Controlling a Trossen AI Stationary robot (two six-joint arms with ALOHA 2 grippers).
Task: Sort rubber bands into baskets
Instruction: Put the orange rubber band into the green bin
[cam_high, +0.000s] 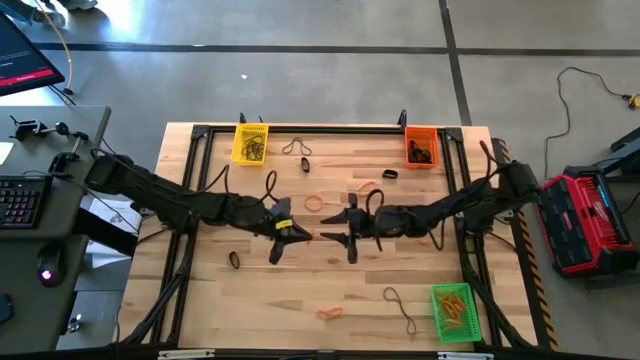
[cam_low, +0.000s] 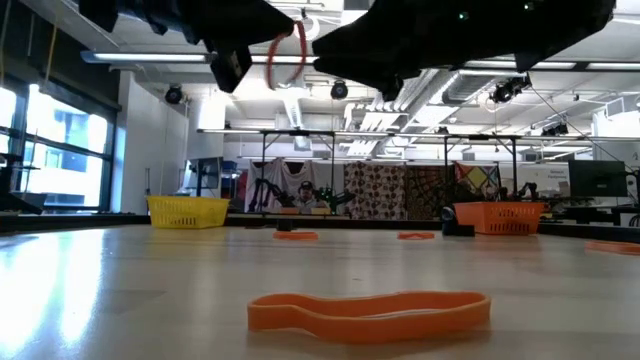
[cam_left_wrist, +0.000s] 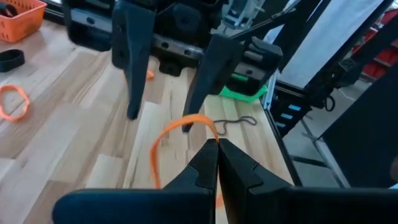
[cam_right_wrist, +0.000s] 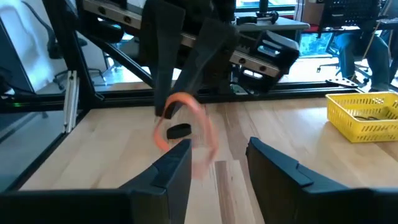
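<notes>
- Left tool (cam_high: 292, 234) sits over mid-bench, lifted off the surface, tips together and clamped on an orange rubber band (cam_left_wrist: 180, 134). The loop hangs from the pinch point, clear of the wood.
- Right tool (cam_high: 338, 228) faces it, tip to tip, near the bench centre. Fingers apart in the right wrist view, the dangling orange loop just ahead of them.
- Reads as a handover, or the right tool steadying the loop. Cannot tell which.
- Both arms reach inward from their side edges, forearms low and nearly level, wrists pointing at each other.
- Doing it well, by my judgement: bring the open fingers around one strand of the loop, not through its middle; close fully before the left tool lets go. The band is floppy and swings, so go slow.
- Orange basket (cam_high: 421, 147) is at the far right corner. Yellow basket (cam_high: 250, 142) stands at the far left corner, green basket (cam_high: 453, 312) at the near right corner, the likely home for this band.
- Loose bands lie scattered on the bench (cam_high: 400, 270): an orange band (cam_high: 329, 312) near the near edge, another orange one (cam_high: 315, 203) past centre, a black one (cam_high: 234, 260) left of centre.
</notes>
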